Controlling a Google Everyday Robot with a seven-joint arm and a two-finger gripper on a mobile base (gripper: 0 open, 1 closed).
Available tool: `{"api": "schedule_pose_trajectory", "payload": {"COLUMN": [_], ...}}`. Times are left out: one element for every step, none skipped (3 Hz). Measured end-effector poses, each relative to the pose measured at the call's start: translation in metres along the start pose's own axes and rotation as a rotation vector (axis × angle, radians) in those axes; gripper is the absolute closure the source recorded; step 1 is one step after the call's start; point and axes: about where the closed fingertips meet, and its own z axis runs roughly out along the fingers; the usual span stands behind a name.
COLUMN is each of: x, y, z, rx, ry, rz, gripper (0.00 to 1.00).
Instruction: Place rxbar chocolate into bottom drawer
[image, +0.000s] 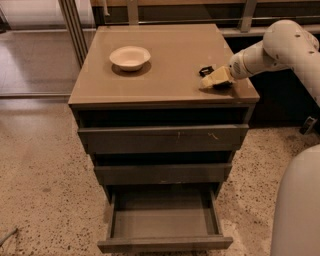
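Bench (170, 65) with a grey-brown top fills the middle of the frame, two wider drawer fronts (162, 139) stacked beneath it. A white arm (272, 50) reaches in from the upper right. The bottom drawer (162, 222) stands pulled out at lower centre, its grey floor showing. A white bowl (130, 56) sits on the top's upper left. The hand (216, 80) rests low at the top's right front corner; how wide it stands cannot be told. The rxbar chocolate (205, 70) lies on the top, right at the hand's upper-left tip.
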Motion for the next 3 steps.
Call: {"api": "schedule_pose_trajectory", "payload": {"x": [0.0031,0.0044,0.0047], "y": [-0.0006,-0.0003,0.0001], "z": [0.0023,0.0032,0.003], "rx": [0.0,-0.001,-0.002], "ry": [0.009,0.014,0.016], "rz": [0.004,0.006,0.005], "gripper": [0.1,0.28,0.52]}}
